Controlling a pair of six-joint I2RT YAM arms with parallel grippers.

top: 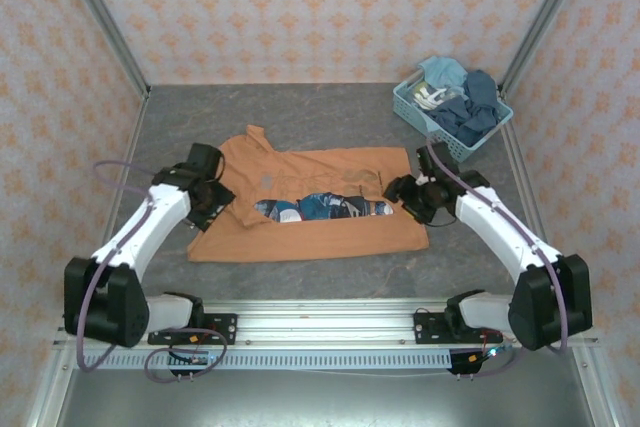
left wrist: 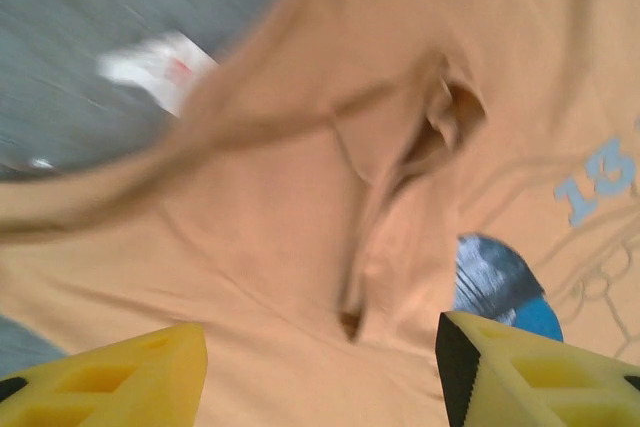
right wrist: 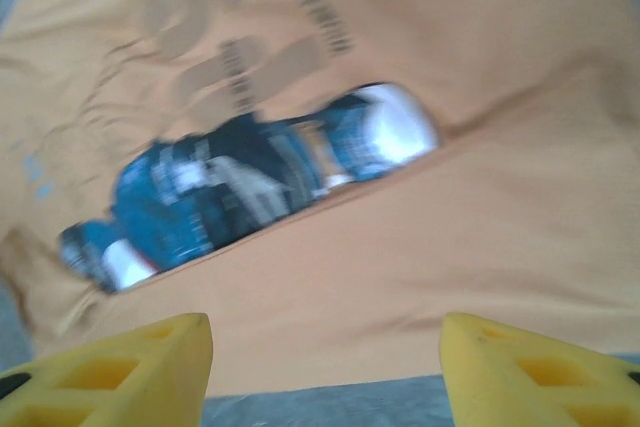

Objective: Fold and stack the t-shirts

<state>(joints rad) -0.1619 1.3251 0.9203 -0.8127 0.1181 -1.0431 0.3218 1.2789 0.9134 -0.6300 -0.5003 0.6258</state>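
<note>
Left wrist shows a pale-blue "13" (left wrist: 598, 180) on the creased orange-tan t-shirt (left wrist: 250, 237); left gripper (left wrist: 320, 332) and right gripper (right wrist: 325, 327) fingers spread, empty

Orange-tan short-sleeved cloth t-shirt (top: 330, 237): plain ground; chest print (top: 320, 208) in dark blue, light blue and white. Pale blue plastic lattice basket (top: 415, 117): blue and grey clothes (top: 470, 112) inside. Flat tabletop (top: 300, 117): mottled grey. Papered walls (top: 300, 17): peach, orange floral repeat. Left gripper fingers (left wrist: 120, 377): yellow.

An orange-tan t-shirt (top: 310, 239) lies flat at frame centre. Its lower edge is folded up, with a strip of blue print (top: 322, 208) showing.
</note>
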